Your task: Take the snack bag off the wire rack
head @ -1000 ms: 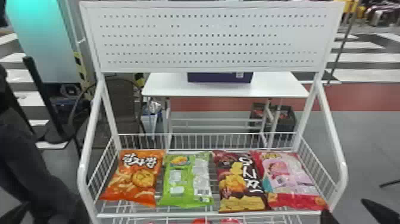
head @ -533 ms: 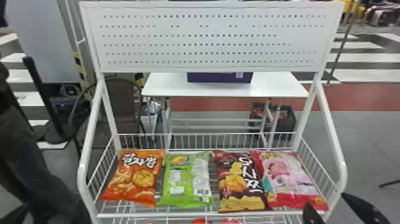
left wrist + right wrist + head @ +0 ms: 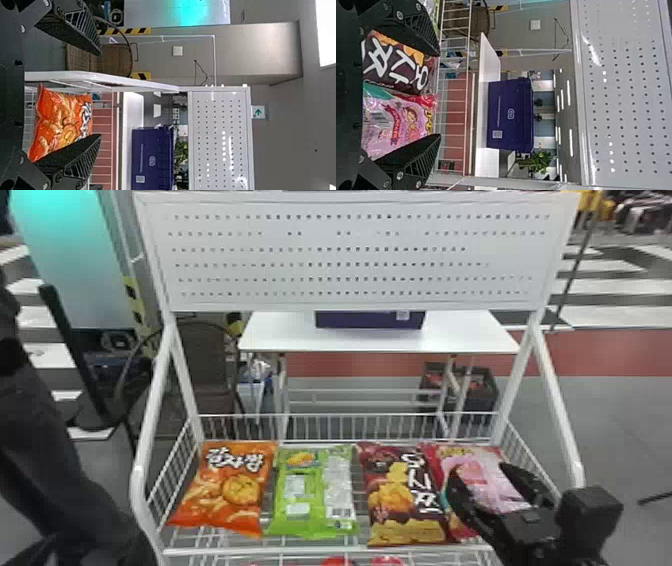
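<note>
The white wire rack (image 3: 325, 549) stands in front of the robot, a perforated panel (image 3: 350, 255) rising above its back edge. Four snack bags lie side by side on the upper basket, from the left edge to the right: the orange bag (image 3: 225, 485), the green bag (image 3: 314, 495), the dark brown bag (image 3: 400, 500) and, nearest the right edge, the pink bag (image 3: 492, 487).

The right gripper (image 3: 478, 470) is over the front right corner, its fingers wide apart above the pink bag; whether they touch it I cannot tell. The left gripper (image 3: 100, 95) is towards the rack's left edge, facing the orange bag, its fingers also wide and holding nothing.

The task looks to be at the approach: no bag is off the rack. The pink one seems the likely target. What remains is to lower around it, close, lift it and carry it clear of the front edge.
</note>
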